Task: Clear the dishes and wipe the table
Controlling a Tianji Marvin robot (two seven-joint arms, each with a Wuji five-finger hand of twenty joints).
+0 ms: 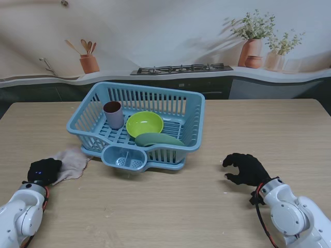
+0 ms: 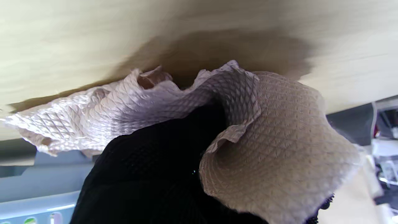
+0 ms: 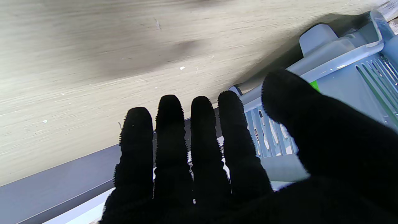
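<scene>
Beige quilted cloth, soft and light, bunched in our left hand at the table's near left, just beside the blue dish rack.

Item in hand: the cloth, limp and crumpled, its diamond weave draped over our closed fingers in the left wrist view; we judge it will fold and drag rather than slide flat, so a gathered middle serves better than a loose edge. Stowed in the rack: mauve cup, green bowl, a grey-green dish, possibly a plate, the view being poor. Our right hand is over bare table, fingers spread and lightly curled, holding nothing. The dishes appear cleared; wiping remains.
</scene>
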